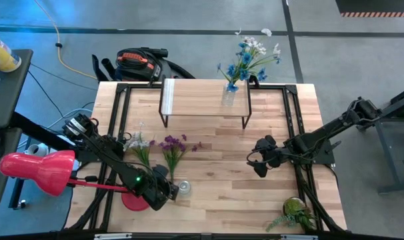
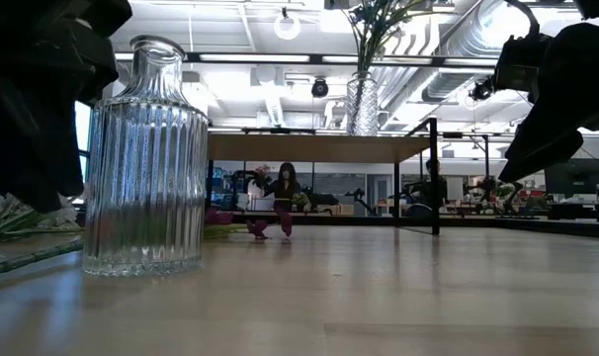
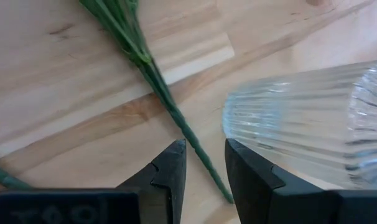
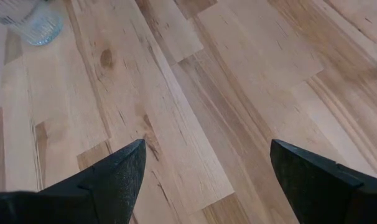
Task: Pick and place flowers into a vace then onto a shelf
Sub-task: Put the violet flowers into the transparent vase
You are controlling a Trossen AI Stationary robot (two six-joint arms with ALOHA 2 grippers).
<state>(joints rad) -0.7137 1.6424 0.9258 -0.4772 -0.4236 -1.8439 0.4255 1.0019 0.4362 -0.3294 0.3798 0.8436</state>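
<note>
A purple flower (image 1: 173, 148) and a pale white flower (image 1: 139, 143) lie flat on the tabletop. The purple one's thin green stem (image 3: 176, 115) runs toward my left gripper (image 3: 205, 177). That gripper is low over the table, open by a narrow gap, with a finger on either side of the stem's end and not touching it. A ribbed clear glass vase (image 3: 313, 130) stands upright right beside it (image 1: 184, 188). Blue and white flowers (image 1: 247, 57) stand in a second glass vase (image 1: 229, 97) on the shelf (image 1: 202, 100). My right gripper (image 1: 257, 160) hovers wide open over bare wood.
A red lamp (image 1: 39, 170) stands by the left arm at the table's near left. A small potted green plant (image 1: 295, 212) sits near the near right corner. Black frame bars (image 1: 292, 127) run along both sides of the table. Bare wood lies between the two grippers.
</note>
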